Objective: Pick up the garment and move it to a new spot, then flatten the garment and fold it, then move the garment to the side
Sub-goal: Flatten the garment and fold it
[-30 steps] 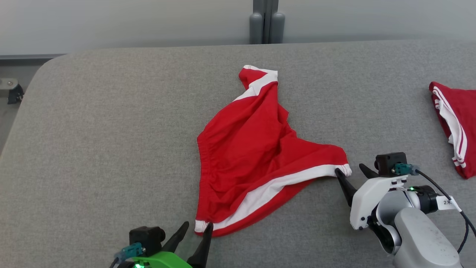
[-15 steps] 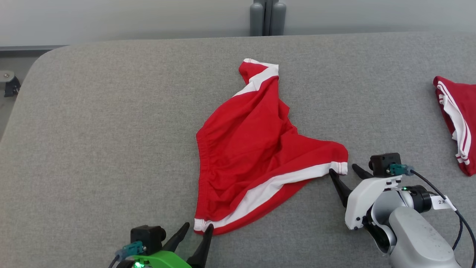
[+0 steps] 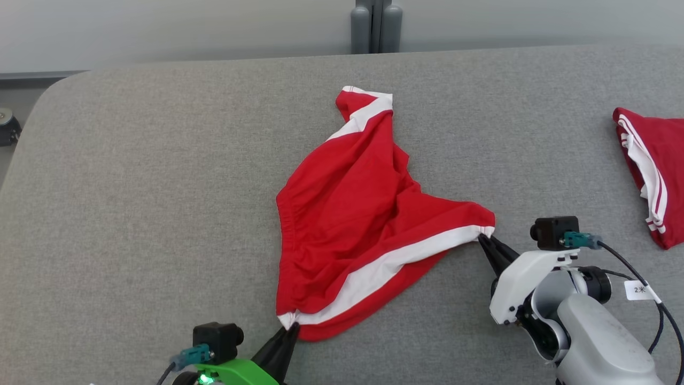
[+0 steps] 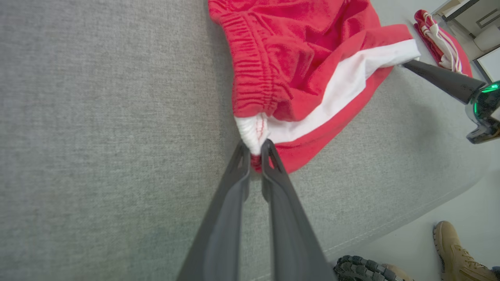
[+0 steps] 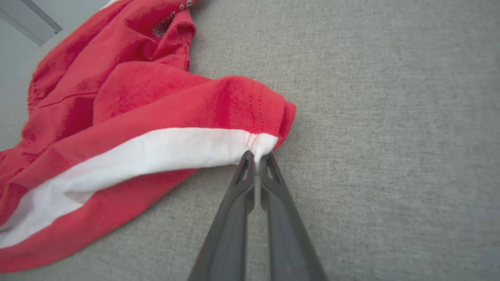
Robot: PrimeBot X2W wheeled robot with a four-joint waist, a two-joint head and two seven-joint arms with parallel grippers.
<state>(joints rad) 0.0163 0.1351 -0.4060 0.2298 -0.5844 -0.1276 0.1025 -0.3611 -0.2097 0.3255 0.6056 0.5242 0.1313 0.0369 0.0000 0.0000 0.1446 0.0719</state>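
- The red shorts (image 3: 352,214) lie rumpled in the middle of the head view on the grey padded table (image 3: 133,187), with a white stripe along their lower edge.
- The left gripper (image 3: 288,330), at the bottom just left of centre, is pinched tight on the shorts' lower white corner. In the left wrist view, cloth bunches between its tips.
- The right gripper (image 3: 485,238), at the lower right, is clamped on the right-hand end of the stripe.
- A second red garment (image 3: 649,171) lies well apart at the right edge.
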